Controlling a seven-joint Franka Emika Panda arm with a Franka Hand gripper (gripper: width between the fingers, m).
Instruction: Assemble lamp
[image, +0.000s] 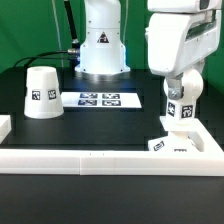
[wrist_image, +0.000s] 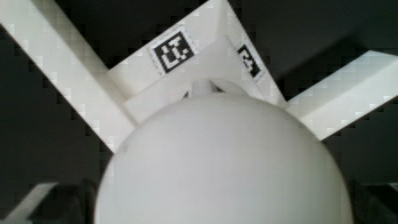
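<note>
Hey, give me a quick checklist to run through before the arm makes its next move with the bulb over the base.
1. Bulb gripped by the gripper: ok.
2. Bulb above the base: ok, directly over it.
3. Bulb centred on the base socket: cannot tell, the bulb hides it in the wrist view.
4. Base tucked into the corner of the rim bars: ok.
5. Shade out of the way: ok, it stands apart at the exterior view's left.
</note>
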